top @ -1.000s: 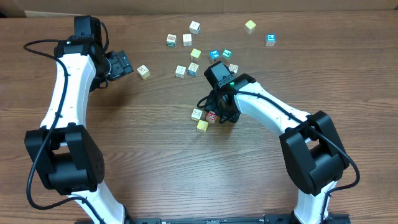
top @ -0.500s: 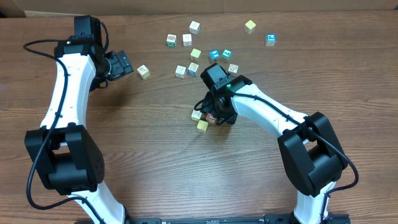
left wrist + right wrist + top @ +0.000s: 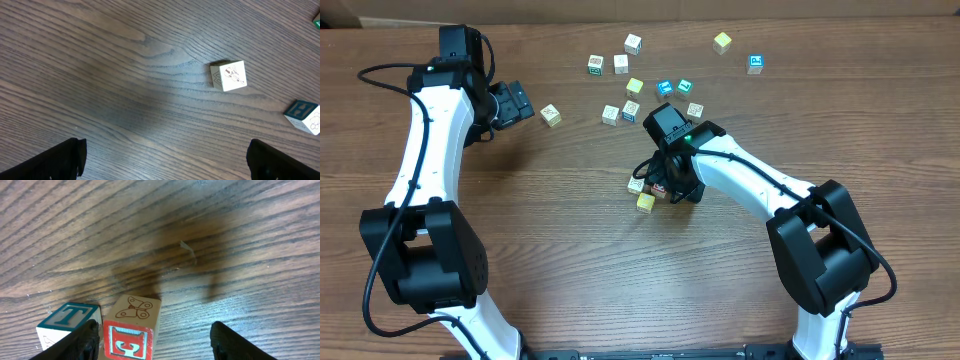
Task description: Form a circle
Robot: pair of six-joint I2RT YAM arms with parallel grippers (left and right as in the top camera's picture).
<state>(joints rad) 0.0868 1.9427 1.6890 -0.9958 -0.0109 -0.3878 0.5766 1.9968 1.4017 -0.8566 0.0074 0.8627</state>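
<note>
The circle (image 3: 645,202) is a tight cluster of small letter cubes at mid-table: a whitish cube (image 3: 636,184), a yellow one and a red-printed one (image 3: 660,188). My right gripper (image 3: 668,186) hangs right over the cluster's right side and hides part of it. In the right wrist view my right gripper (image 3: 157,342) is open, and the red E cube (image 3: 131,332) with a butterfly on top sits between the jaws beside the left finger (image 3: 86,341). A teal T cube (image 3: 67,319) lies just outside that finger. My left gripper (image 3: 515,103) stands open at the far left.
Several loose cubes (image 3: 621,64) lie scattered at the back of the table. A whitish cube (image 3: 551,115) sits just right of my left gripper, shown as the picture cube (image 3: 228,75) ahead of its jaws, with a teal H cube (image 3: 303,112) at the right edge.
My right gripper has shifted only slightly over the cluster. The left arm and the loose cubes have not moved.
</note>
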